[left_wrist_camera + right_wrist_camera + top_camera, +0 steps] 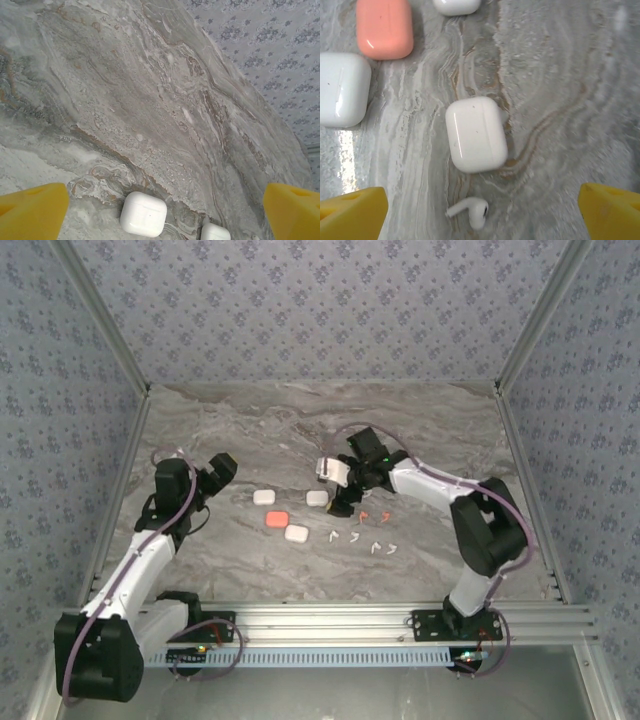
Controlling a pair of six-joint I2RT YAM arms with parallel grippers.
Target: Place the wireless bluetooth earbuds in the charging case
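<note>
Though poised over the marble tabletop [230, 420], grips nothing with either hand. Spreads the left hand [217, 473] wide, left of the cases, with the leftmost white case [143, 213] lying just ahead of its yellow fingertips [32, 210], untouched. Spreads the right hand [482, 216] just as wide above the rightmost white case [476, 134] and a lone white earbud [470, 210] just beside it. Finds an orange case [277, 519] and a third white case [296, 533] nearer the arms, all four shut. Finds more earbuds loose on the tabletop right of the cases: two orange earbuds [365, 515] and four white earbuds [355, 537], all outside the cases.
</note>
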